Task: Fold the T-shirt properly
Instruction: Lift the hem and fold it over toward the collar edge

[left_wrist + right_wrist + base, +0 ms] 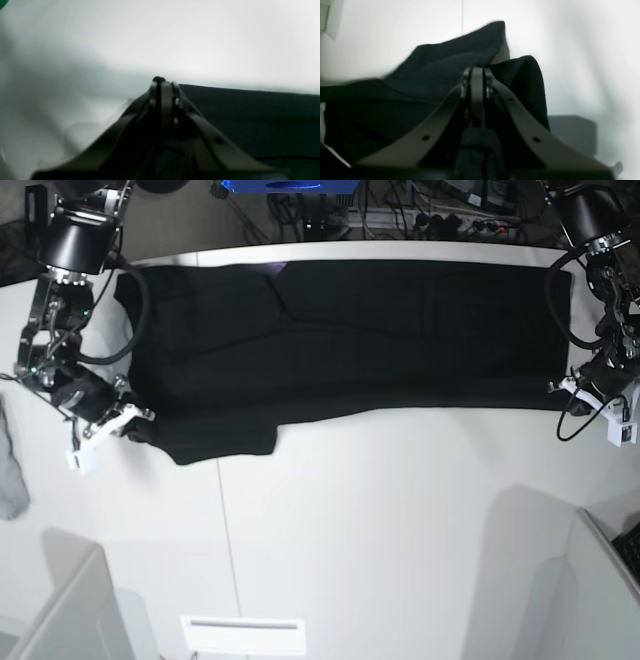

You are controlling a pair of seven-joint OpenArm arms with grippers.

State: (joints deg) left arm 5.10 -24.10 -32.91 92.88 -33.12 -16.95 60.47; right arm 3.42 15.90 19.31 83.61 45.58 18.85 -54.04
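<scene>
The large black cloth T-shirt [350, 345] lies spread as a wide band across the far half of the white counter [400, 520]. The right hand [135, 427] is held well above the counter, clamped on the shirt's near corner, which bunches around its fingertips. The left hand [562, 387], fingers pressed together, sits at the opposite edge; whether it pinches cloth is unclear.

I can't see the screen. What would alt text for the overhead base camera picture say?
A large black cloth T-shirt lies spread in a wide band across the far half of a white table. Two robot arms flank it: the right gripper pinches its near corner, and the left gripper sits shut at the opposite edge.
</scene>
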